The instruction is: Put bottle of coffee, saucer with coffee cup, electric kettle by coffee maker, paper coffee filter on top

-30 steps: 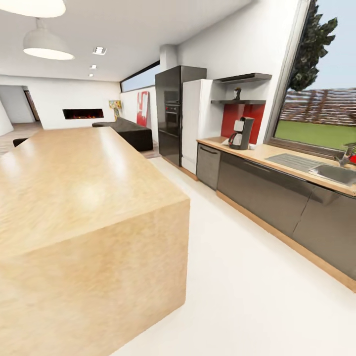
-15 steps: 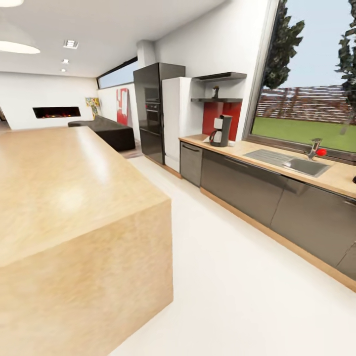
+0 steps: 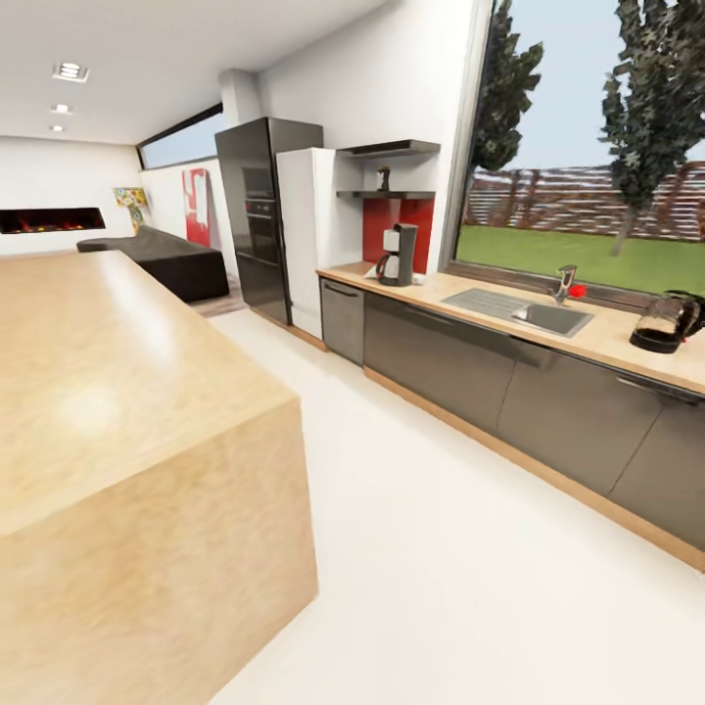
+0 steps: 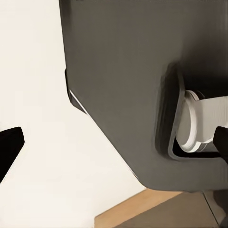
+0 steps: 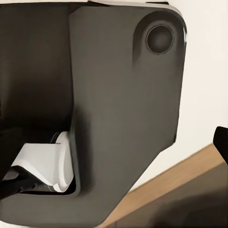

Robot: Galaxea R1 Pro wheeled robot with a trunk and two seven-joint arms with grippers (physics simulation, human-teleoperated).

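Along the right wall runs the kitchen countertop (image 3: 607,338) over grey cabinet fronts. The black-and-white coffee maker (image 3: 398,255) stands at its far end. Above it, the bottle of coffee (image 3: 384,178) is a small dark shape on the kitchen shelf (image 3: 411,194). The electric kettle (image 3: 665,322) sits on the counter at the right edge. Small white bits lie by the coffee maker; saucer, coffee cup and paper coffee filter are too small to tell apart. My left gripper (image 4: 114,147) and right gripper (image 5: 114,164) hang open beside my dark base, holding nothing.
A large tan island block (image 3: 127,411) takes up the left. White floor (image 3: 441,548) runs between it and the cabinets. A sink (image 3: 550,316) with a tap is set into the counter. A black fridge (image 3: 253,220) and white cabinet (image 3: 311,235) stand beyond.
The whole head view has swung to the right, so the camera moved. The kettle and more of the window have come into view; the coffee maker now sits further left in the picture.
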